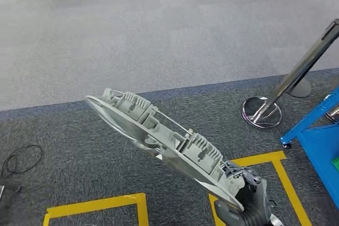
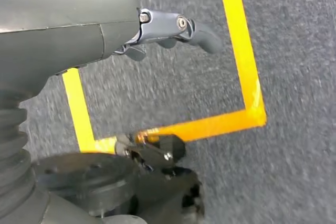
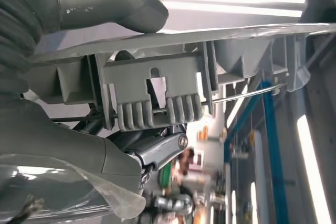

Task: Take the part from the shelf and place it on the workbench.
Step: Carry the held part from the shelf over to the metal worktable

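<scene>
Carrying the part (image 1: 160, 133): right robot hand (image 1: 248, 199) clamps its near end, long axis running up-left over the floor (image 1: 160, 35); left robot hand (image 2: 158, 30) hangs empty, fingers apart.

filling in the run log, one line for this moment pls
phase: carrying | right hand: grips grey part at one end | left hand: holds nothing, over taped floor | workbench: unseen
</scene>
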